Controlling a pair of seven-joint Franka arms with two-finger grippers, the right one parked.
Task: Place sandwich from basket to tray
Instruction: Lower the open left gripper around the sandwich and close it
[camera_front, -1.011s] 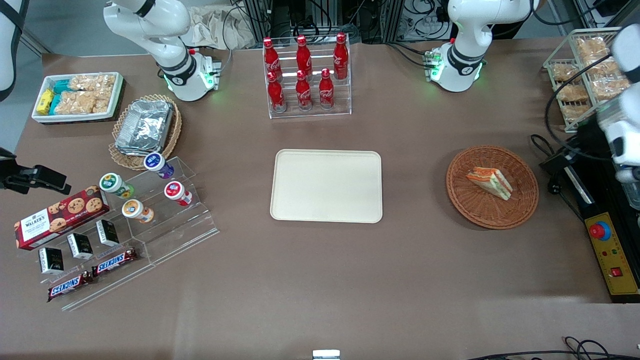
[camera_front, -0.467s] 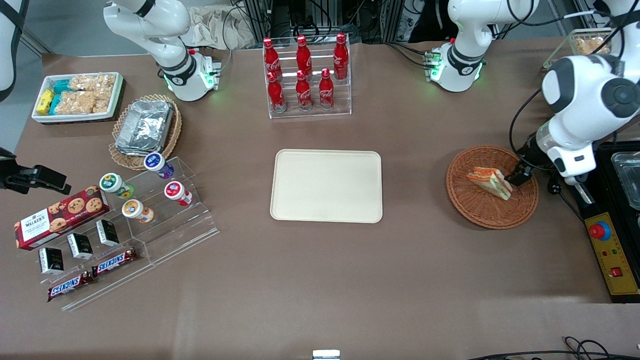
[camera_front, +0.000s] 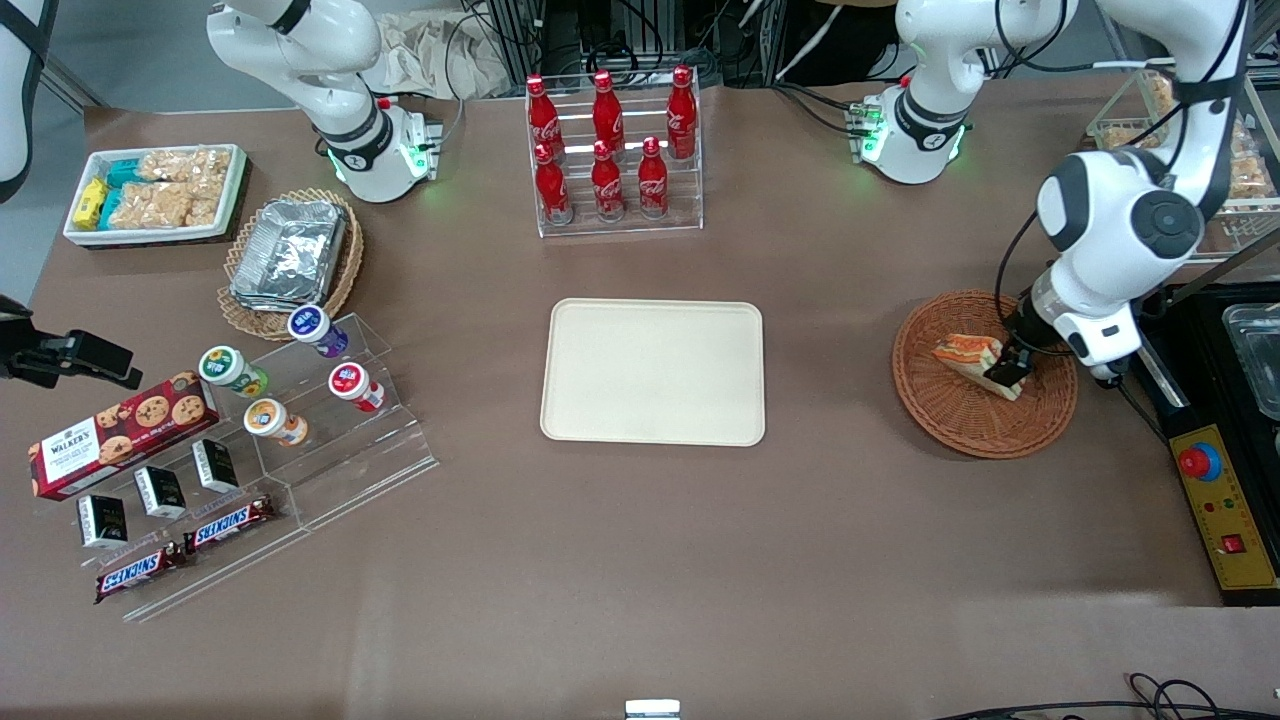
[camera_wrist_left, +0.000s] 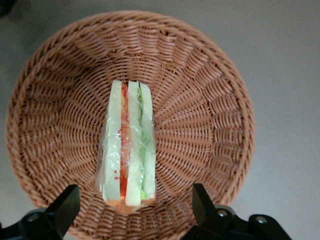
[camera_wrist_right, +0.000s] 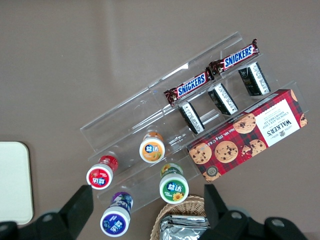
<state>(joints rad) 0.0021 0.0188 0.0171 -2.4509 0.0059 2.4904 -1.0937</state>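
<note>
— Sandwich first: where did it lie?

— The small triangular wedge of pale bread with orange-red and green filling, the sandwich, lay in clear wrap near the middle of the round reddish-brown woven wicker basket, resting on its floor with the layered edge facing up.

— And the tool?

— The working arm's black two-finger tool hung directly over the basket, above the end of the sandwich toward the working arm's end of the worktop. It stood wide, one finger on each side of the wedge, with clear gaps between them and the bread; it gripped nothing.

— The tray?

— The large flat cream-coloured rectangular plastic tray sat on the brown worktop, well apart from the basket toward the parked arm's end, with nothing on it. A clear stepped rack of red bottles stood farther from the front camera than the tray.
</note>
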